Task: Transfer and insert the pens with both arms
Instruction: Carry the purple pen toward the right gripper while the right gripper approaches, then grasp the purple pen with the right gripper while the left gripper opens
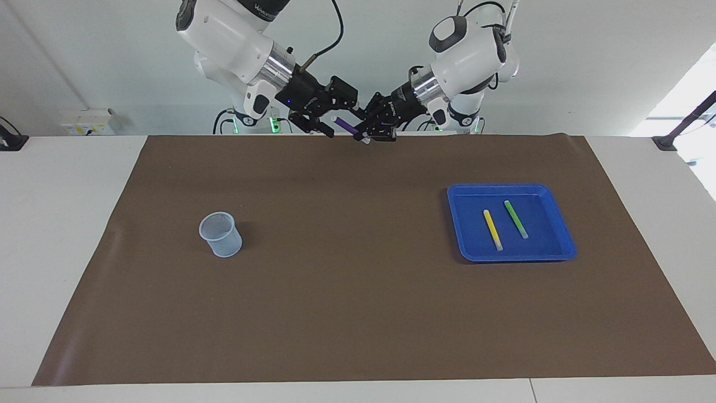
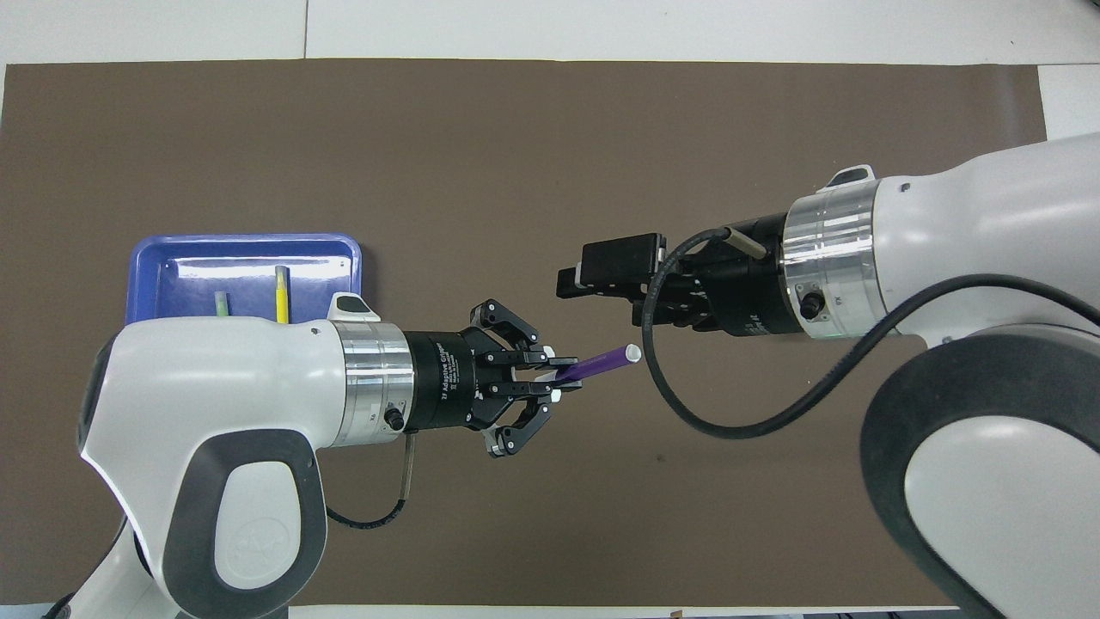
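purple pen [image 2: 595, 364] is gripped by the left end effector [image 2: 550, 378], raised over the mat, pale tip aimed at the right end effector [image 1: 329, 126], jaws spread, nothing held. handover pending. cup [image 1: 221, 234] looks unfilled; yellow pen [image 1: 493, 229] and green pen [image 1: 516, 219] left in the tray [image 1: 512, 254].

Purple pen [image 2: 599, 364] held aloft over the mat; yellow pen [image 1: 493, 229] and green pen [image 1: 516, 219] flat, side by side in tray [image 1: 475, 253].

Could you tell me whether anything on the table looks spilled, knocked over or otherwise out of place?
Nothing stands out. The cup stands upright, the yellow pen and green pen lie side by side in the tray, and the left gripper holds the purple pen near the open right gripper.
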Robot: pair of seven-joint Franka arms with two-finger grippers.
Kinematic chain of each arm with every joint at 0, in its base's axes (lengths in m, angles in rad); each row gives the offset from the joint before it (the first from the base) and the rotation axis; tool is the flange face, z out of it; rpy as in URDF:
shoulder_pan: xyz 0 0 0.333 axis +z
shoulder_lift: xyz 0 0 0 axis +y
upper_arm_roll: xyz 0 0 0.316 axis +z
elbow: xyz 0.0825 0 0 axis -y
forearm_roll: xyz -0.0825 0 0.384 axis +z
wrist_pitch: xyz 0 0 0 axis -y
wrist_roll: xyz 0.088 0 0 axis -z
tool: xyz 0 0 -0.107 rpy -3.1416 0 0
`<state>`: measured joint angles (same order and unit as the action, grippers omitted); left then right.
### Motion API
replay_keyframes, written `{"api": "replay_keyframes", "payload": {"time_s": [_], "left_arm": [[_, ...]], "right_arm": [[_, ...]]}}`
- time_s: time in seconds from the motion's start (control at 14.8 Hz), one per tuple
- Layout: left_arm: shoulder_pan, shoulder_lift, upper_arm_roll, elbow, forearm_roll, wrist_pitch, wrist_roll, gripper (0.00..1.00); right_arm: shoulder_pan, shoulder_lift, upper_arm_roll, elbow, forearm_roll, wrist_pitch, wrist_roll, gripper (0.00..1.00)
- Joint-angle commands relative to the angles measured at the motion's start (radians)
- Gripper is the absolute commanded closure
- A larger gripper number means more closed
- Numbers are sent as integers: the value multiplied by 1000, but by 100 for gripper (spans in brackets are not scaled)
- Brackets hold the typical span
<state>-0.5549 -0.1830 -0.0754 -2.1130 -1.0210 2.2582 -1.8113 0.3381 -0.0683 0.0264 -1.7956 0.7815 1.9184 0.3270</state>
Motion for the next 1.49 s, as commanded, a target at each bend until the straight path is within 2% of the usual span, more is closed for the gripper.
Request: {"api": "replay_keyframes", "payload": {"time_s": [0.0, 0.34, 1.22, 1.35, 1.42], "left_arm": [[-2, -32, 9, -36, -34, 24, -16, 100], [-13, -30, 9, -39, -37, 66, -40, 100], [-14, -32, 8, -44, -47, 73, -42, 100], [-14, -32, 9, -44, -51, 73, -42, 100], [-14, -32, 9, -44, -51, 75, -42, 100]], "right_arm": [[4, -35, -2, -33, -75, -39, 1, 0], [4, -9, -3, 41, -152, -130, -2, 0], [12, -10, 1, 35, -176, -58, -19, 2], [12, -10, 3, 33, -176, -58, -19, 15], [12, -10, 3, 33, -176, -58, -19, 31]]}}
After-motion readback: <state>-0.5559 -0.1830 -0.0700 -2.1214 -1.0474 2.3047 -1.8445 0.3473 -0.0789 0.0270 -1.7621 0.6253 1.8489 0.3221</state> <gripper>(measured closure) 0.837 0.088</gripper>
